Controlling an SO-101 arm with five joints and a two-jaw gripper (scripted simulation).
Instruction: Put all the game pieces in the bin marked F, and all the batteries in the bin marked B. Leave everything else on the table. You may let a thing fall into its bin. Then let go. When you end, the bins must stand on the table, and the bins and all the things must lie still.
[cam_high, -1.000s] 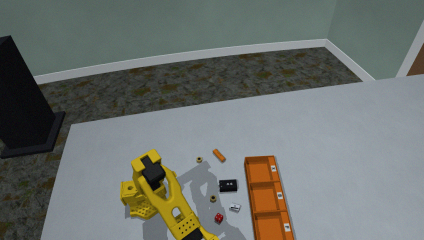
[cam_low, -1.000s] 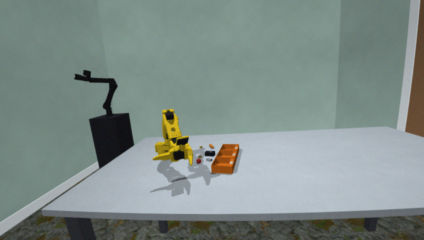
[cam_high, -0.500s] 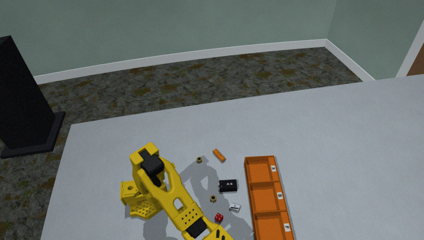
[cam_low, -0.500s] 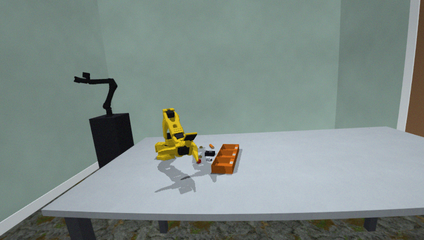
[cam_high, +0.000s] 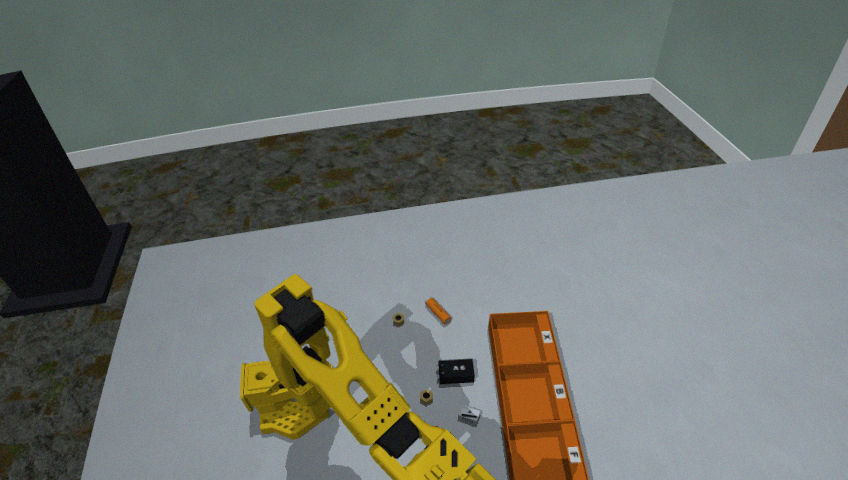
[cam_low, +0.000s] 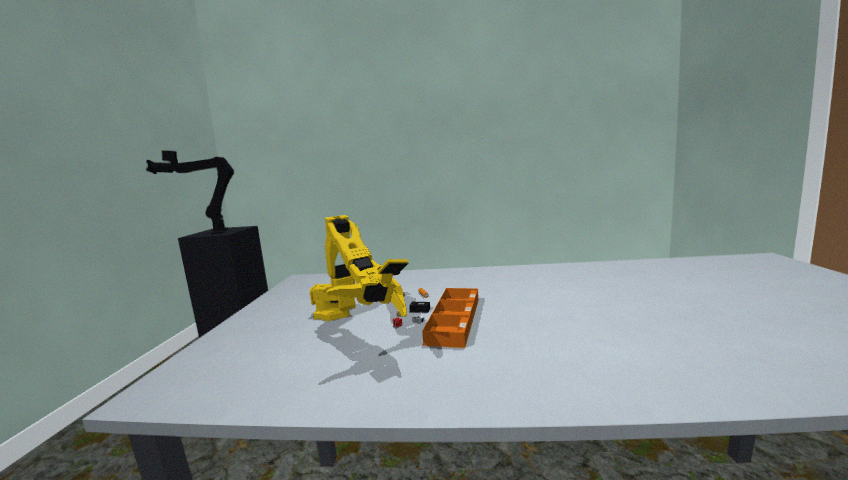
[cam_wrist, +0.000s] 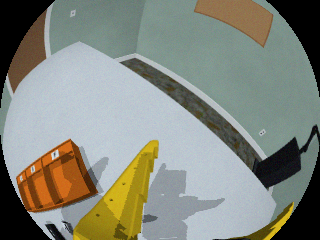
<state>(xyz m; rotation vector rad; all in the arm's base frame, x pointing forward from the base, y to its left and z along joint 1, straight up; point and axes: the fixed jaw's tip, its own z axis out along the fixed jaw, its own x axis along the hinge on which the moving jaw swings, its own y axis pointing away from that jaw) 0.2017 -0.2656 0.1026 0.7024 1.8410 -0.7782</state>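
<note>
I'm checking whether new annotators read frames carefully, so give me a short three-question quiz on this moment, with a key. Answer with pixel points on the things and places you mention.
1. True or false: the gripper (cam_low: 376, 309) is shut on the red die (cam_low: 397, 322).
2. Multiple choice: which letter marks the middle compartment of the orange bin block (cam_high: 501, 366) (cam_low: 444, 340) (cam_wrist: 82, 172)?
a) X
b) B
c) F
3. Fill in the blank: in the top view, the small bar (cam_high: 438, 310) lying beyond the black box (cam_high: 456, 371) is coloured ____.

Key: 1. false; 2. b; 3. orange
</note>
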